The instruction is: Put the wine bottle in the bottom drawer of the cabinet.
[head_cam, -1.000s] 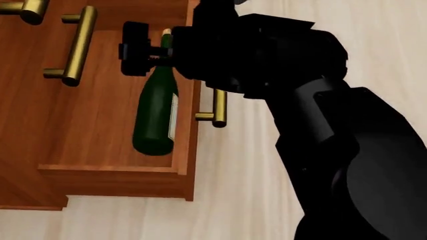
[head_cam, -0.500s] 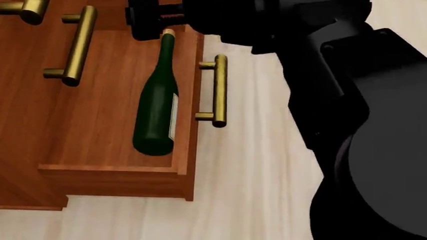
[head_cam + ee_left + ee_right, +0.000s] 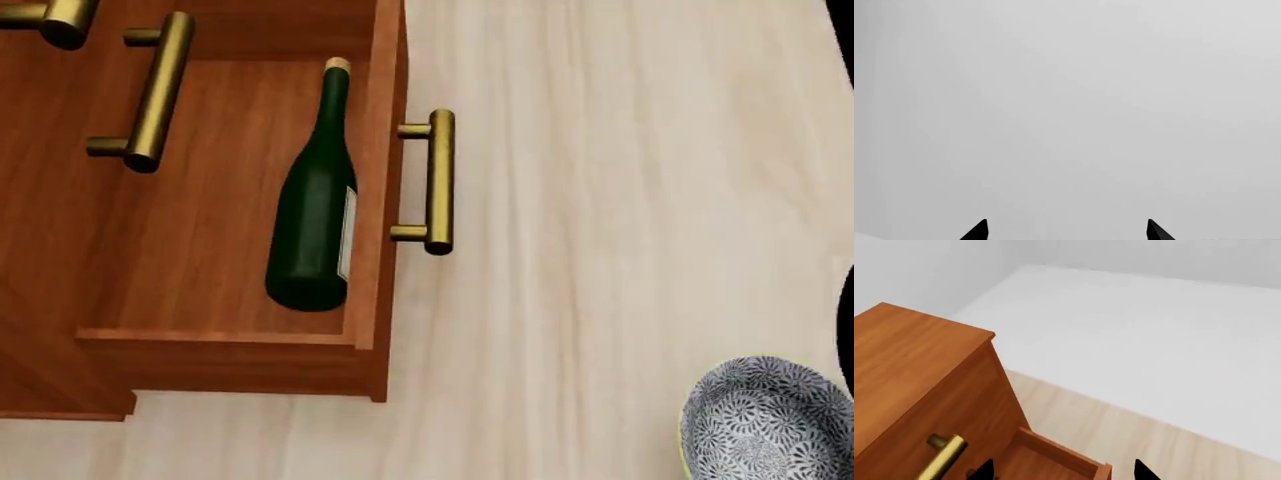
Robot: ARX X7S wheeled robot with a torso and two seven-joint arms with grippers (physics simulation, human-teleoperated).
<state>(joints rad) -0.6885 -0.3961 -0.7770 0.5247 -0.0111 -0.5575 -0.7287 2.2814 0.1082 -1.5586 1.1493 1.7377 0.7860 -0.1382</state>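
- Head view: one wine bottle [image 3: 315,210] lies on its side inside the open bottom drawer [image 3: 200,250], in the left half of the frame. Its cork points toward the top of the frame, its base toward the lower left, and its white label faces the drawer's front panel, which it lies close beside.
- Head view: three brass handles show. One [image 3: 434,180] sits on the front of the open drawer near the middle of the frame, a second [image 3: 150,92] at upper left on the cabinet [image 3: 40,250], and only the end of a third [image 3: 54,15] at the top left corner.
- Head view: one patterned blue-and-white bowl [image 3: 761,425] rests on the pale wood floor [image 3: 627,200] at lower right, cut by the frame edge. No gripper appears here.
- Left wrist view: two dark fingertips of the left gripper [image 3: 1067,231] poke up at the bottom edge, spread well apart with nothing between them. Everything else is plain pale grey.
- Right wrist view: two dark fingertips of the right gripper [image 3: 1064,471] show at the bottom edge, spread apart and holding nothing. The cabinet fills the left side, with one brass handle [image 3: 941,457] at lower left and a corner of the open drawer at bottom centre. Pale floor and white wall take up the rest.
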